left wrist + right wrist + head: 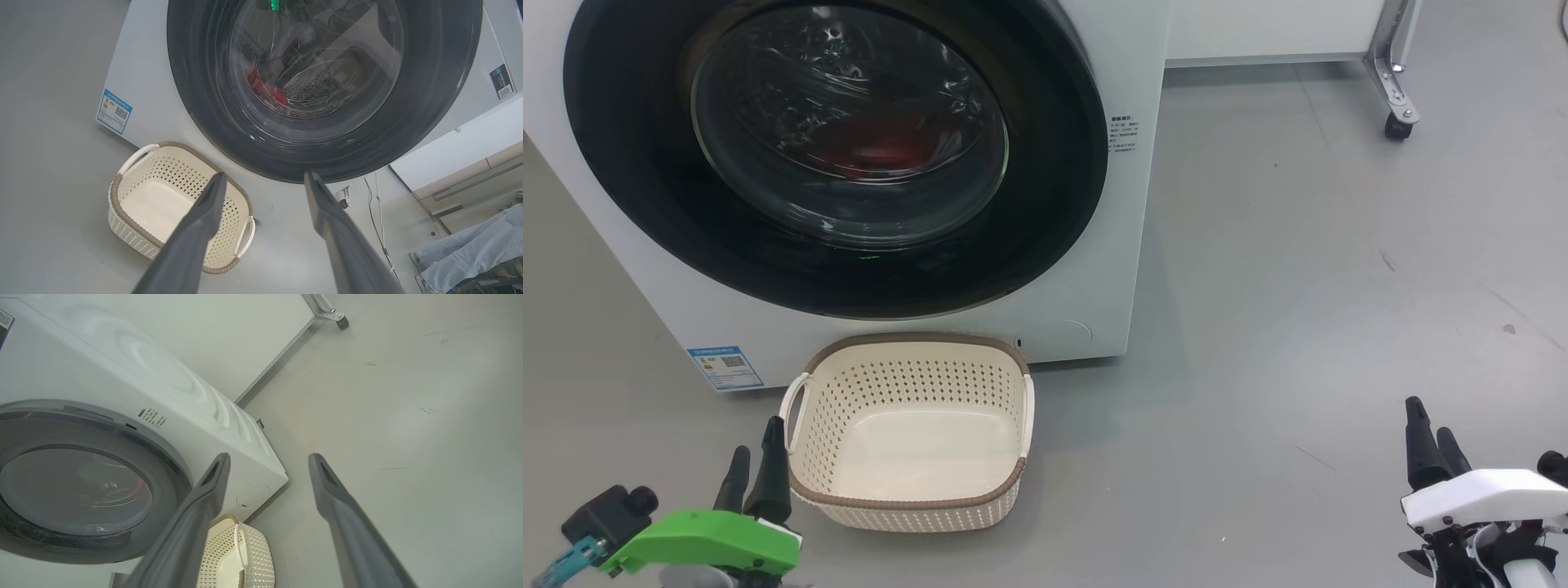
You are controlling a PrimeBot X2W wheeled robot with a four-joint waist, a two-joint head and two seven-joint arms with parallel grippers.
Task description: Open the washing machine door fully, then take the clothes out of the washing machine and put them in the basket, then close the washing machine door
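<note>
The white washing machine (1086, 269) fills the upper left of the head view, and its round black door (1045, 163) lies flat against the front, shut. Red clothes (882, 147) show dimly through the glass window, also in the left wrist view as clothes (269, 92) inside the drum. The empty cream basket (907, 502) stands on the floor just below the door. My left gripper (756, 457) is open at the basket's near left corner. My right gripper (1433, 441) is open far to the right, over bare floor. Both wrist views show spread fingers with nothing between them.
Grey floor spreads to the right of the machine. A white cabinet with a metal castor leg (1396, 98) stands at the back right. A person's legs (470, 249) and a cable on the floor (380, 220) appear in the left wrist view beside the machine.
</note>
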